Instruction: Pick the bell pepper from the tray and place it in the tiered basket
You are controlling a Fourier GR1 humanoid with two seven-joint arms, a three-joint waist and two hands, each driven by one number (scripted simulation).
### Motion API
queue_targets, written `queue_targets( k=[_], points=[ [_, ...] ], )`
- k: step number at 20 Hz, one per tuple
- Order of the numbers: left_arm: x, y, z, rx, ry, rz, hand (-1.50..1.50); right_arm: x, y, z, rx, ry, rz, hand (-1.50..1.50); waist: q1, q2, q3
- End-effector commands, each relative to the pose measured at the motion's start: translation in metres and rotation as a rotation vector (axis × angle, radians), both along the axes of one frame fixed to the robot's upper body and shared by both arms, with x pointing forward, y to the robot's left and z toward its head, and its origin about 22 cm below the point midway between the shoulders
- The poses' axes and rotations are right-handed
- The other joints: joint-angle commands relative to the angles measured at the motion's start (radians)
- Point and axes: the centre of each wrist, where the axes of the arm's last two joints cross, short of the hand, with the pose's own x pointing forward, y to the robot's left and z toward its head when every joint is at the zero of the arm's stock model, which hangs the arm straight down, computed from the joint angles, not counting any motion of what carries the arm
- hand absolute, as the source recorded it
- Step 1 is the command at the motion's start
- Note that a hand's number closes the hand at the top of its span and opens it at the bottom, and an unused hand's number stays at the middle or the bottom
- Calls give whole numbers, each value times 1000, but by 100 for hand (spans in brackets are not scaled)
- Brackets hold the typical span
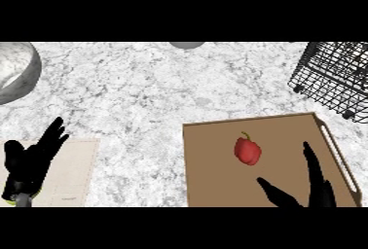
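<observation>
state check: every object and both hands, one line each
bell pepper: lying on the tray, not held
tray: flat on counter
tiered basket: upper right, nothing visible inside
left hand: open, resting over a beige mat
right hand: open over the tray, short of the pepper

Red bell pepper [247,150], brown tray [215,185], black wire tiered basket [334,73], grey-white marbled counter [158,92].
</observation>
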Motion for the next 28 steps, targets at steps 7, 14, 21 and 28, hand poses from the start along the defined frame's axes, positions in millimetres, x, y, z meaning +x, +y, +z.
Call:
queue_targets(
  k=[7,14,21,28],
  points=[
    [-8,25,-18,-3,32,41,0,33,39,103,-3,255,71,-150,-14,2,4],
    [-12,20,-11,-10,45,25,0,41,45,130,-36,449,69,-150,-15,0,7],
    [-19,7,-16,-31,43,30,0,39,37,141,16,486,30,-150,-15,1,7],
    [-16,27,-15,-5,36,18,0,37,36,116,63,479,63,-150,-15,2,8]
  ],
)
